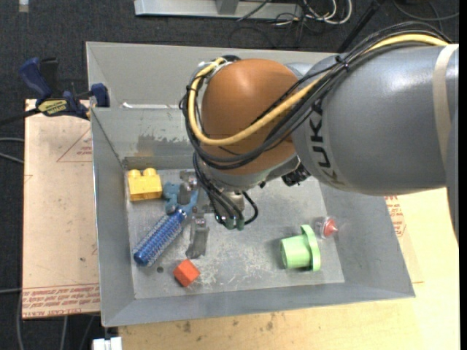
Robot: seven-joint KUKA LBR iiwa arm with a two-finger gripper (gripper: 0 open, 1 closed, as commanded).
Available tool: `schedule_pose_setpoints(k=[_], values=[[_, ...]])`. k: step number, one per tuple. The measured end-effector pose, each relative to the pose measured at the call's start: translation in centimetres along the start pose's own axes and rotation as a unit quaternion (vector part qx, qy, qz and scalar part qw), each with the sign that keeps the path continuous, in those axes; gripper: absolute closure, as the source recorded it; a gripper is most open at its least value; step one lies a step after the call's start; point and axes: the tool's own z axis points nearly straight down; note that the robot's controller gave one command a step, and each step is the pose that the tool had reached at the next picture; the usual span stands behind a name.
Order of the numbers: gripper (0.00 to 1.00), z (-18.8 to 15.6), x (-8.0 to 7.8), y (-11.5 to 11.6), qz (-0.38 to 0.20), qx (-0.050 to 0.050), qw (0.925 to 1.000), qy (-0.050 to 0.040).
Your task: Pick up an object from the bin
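The pincer (195, 226) is hanging low over the left-centre floor of the bin (109, 195), just beside the blue bristled brush (157, 240), which is lying diagonally. Whether the pincer is apart or together cannot be told. Open floor is lying between the brush and the green cylinder (299, 252). The arm (379, 122) is showing the letters "KU".

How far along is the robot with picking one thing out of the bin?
Done: the gripper is low in the bin, at the handle end of the blue brush. In hand: nothing is visibly lifted; the brush lies on the floor. Left: grip and lift. The yellow block, orange cube and green spool lie apart.
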Motion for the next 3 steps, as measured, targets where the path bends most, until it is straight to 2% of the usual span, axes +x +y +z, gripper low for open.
schedule_pose_setpoints(k=[1,2,3], values=[[0.00,11.4,-4.0,-0.8,-0.044,0.001,0.9990,-0.0007],[0.00,17.0,-3.8,0.4,-0.103,-0.001,0.9947,-0.0048],[1.00,17.0,-3.7,0.3,-0.102,-0.001,0.9948,-0.0034]])
